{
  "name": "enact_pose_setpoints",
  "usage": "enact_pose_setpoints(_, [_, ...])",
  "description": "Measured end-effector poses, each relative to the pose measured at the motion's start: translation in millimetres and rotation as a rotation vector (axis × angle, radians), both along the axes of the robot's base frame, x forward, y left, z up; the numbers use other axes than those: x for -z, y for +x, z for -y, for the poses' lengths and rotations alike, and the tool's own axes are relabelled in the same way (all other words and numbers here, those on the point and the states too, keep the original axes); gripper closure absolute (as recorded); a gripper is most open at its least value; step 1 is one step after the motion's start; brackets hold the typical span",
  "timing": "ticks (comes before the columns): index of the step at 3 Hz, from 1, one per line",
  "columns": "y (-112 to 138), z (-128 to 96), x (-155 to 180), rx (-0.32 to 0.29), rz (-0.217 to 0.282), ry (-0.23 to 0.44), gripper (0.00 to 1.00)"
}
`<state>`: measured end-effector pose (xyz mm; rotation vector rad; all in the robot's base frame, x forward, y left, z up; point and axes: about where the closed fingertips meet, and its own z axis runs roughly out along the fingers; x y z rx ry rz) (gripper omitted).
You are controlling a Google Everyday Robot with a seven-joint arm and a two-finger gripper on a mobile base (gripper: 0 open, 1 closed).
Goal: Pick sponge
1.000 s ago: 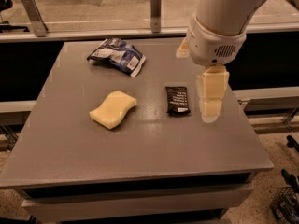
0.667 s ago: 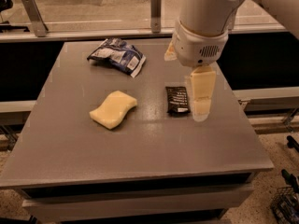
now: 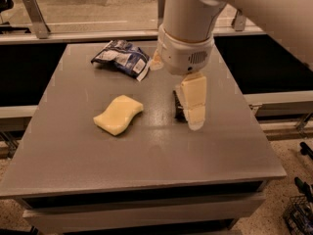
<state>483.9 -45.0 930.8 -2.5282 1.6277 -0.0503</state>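
Observation:
The sponge is a pale yellow foam block with wavy sides. It lies flat on the grey table, left of centre. My gripper hangs from the large white arm, pointing down over the table to the right of the sponge, about a hand's width away and not touching it. It holds nothing that I can see. The small black packet lies just behind the gripper and is mostly hidden by it.
A crumpled blue and white snack bag lies at the back of the table, left of the arm. A metal rail and posts run behind the table. The table's right edge is well to the gripper's right.
The arm and gripper have moved left across the table, from right of the black packet to in front of it, closer to the sponge. The sponge has not moved.

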Motion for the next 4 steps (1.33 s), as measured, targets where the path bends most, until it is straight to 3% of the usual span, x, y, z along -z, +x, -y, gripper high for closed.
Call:
enact_pose_setpoints(1, [-7,-14,1,-0.072,0.015,-0.001,0.00])
enact_pose_setpoints(3, [-4,-19,0,-0.094,0.030,0.006,0.00])
enact_pose_setpoints(4, [-8,-42,5,-0.187,0.031,-0.026,0.00])
